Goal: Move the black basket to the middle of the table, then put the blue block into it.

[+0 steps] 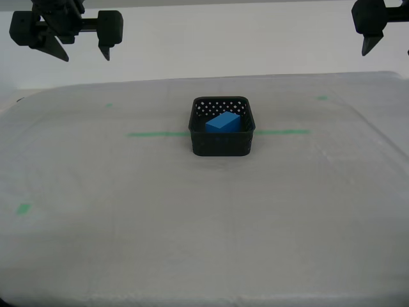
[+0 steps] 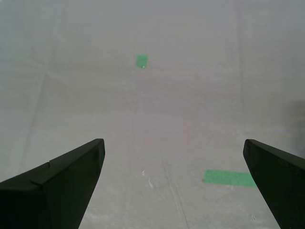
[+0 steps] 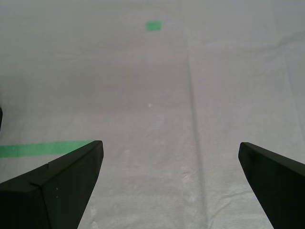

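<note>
Exterior view: blue block inside black basket, mid-table on the green tape line. Probably light, rigid; best gripped across flat faces.

Second wrist view: my second gripper spread, empty.

First wrist view: my first gripper spread, empty.

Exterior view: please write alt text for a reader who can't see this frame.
A black basket sits mid-table on the green tape line, holding a tilted blue block. The whitish cloth-covered table also carries small green tape marks. Two dark end effectors hang raised at the upper corners, away from the basket.
</note>
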Robot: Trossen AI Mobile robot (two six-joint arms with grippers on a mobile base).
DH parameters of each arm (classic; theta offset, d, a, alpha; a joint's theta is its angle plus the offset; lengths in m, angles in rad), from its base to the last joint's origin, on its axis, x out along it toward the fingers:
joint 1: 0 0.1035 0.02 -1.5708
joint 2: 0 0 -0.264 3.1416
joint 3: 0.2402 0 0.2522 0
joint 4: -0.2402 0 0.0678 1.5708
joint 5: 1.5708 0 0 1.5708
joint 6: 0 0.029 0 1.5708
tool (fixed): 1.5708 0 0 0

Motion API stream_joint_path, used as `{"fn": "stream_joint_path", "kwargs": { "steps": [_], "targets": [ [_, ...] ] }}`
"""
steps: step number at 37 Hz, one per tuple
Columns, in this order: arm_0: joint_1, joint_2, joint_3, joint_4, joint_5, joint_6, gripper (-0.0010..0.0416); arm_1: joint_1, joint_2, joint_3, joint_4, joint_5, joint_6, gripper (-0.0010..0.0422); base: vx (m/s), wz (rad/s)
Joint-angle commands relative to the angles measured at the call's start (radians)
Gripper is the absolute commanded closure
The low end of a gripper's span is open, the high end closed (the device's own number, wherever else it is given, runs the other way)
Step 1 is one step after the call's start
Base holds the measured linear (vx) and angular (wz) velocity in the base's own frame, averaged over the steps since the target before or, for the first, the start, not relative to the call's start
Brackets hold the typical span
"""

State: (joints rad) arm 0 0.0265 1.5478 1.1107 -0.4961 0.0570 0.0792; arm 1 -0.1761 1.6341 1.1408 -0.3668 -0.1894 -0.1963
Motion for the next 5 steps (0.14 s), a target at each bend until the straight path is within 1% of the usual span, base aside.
{"fn": "stream_joint_path", "kwargs": {
  "steps": [1,5],
  "targets": [
    [0.000,-0.001,0.001,0.002,-0.001,-0.002,0.0007,0.000,0.000,0.001,0.000,-0.004,-0.002,0.0012,0.000,0.000],
    [0.000,-0.001,0.001,0.002,-0.001,-0.002,0.0007,0.000,0.000,0.001,0.000,-0.004,-0.002,0.0012,0.000,0.000]
  ]
}}
